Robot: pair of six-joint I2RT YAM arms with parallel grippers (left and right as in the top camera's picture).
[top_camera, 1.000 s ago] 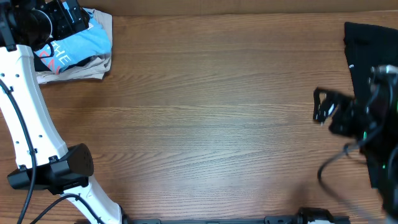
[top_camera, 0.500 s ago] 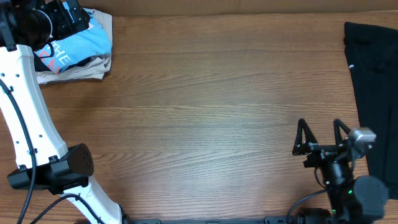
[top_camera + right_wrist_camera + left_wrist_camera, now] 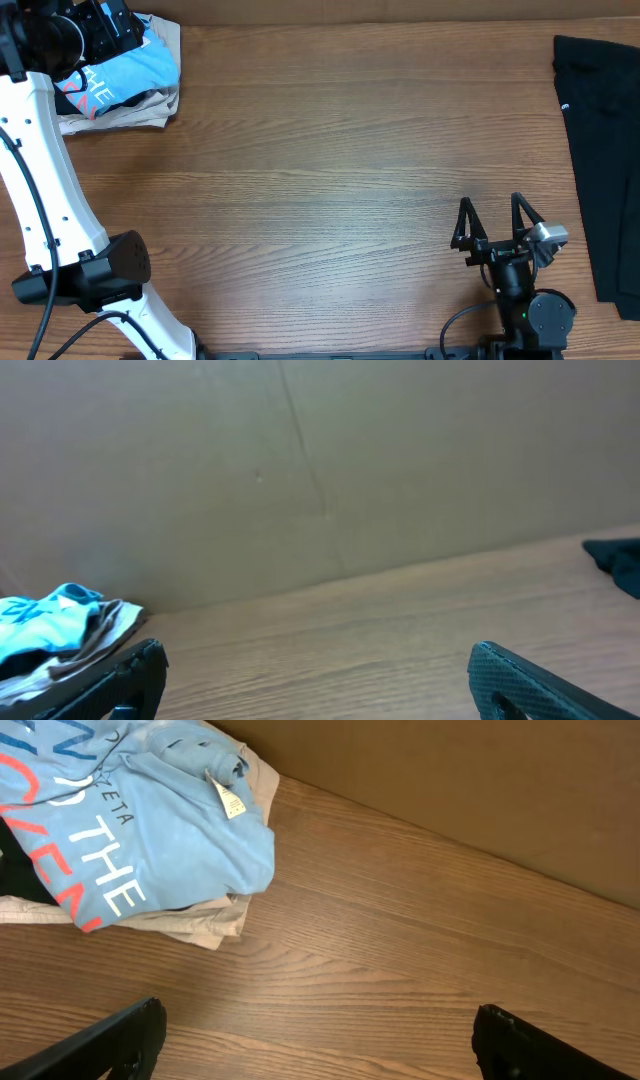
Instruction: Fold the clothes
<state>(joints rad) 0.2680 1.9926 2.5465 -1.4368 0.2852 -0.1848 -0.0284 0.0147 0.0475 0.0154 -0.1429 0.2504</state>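
The clothes sit in 2 places on the desk. In the far-left corner lies a crumpled pile. A light blue T-shirt with coral-red letters is on top, and a beige garment under it spreads toward the near side. A bit of black cloth shows at the pile's edge. A small white tag lies on the blue shirt near its top fold. Along the right edge of the desk a black garment lies spread flat, well apart from the pile.

The left end effector hangs at the far-left corner near the pile. Its 2 fingers are spread wide with only bare wood between them, and they grip nothing. In its wrist view the pile lies ahead and to one side, clear of both fingers.

The right end effector is low near the front edge of the desk, right of centre. It stands to the left of the black garment and does not touch it. Its fingers are parted and empty. Its wrist camera looks across the wood toward a brown cardboard wall. In that view the blue shirt is small at the far left and a corner of the black garment is at the right edge.
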